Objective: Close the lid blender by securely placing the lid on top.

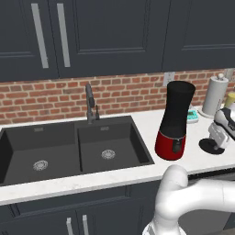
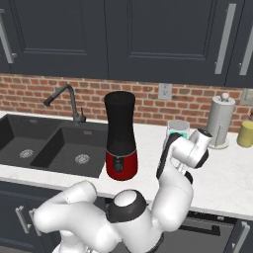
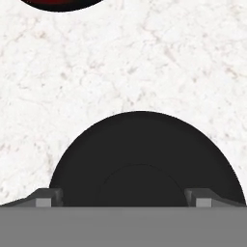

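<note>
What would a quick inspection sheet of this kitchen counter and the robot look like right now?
Surface: white marbled counter, double dark sink set in it.
Job's things: blender upright beside the sink, no lid on its jar; lid lying flat on the counter.
Clutter: paper towel roll, a yellow jar, a small teal and white item behind the blender.
Grippers: gripper low over the lid, a fingertip at each side, open.
Cables: nothing seen.
Surroundings: brick wall, dark cabinets, tap, wall socket.
</note>
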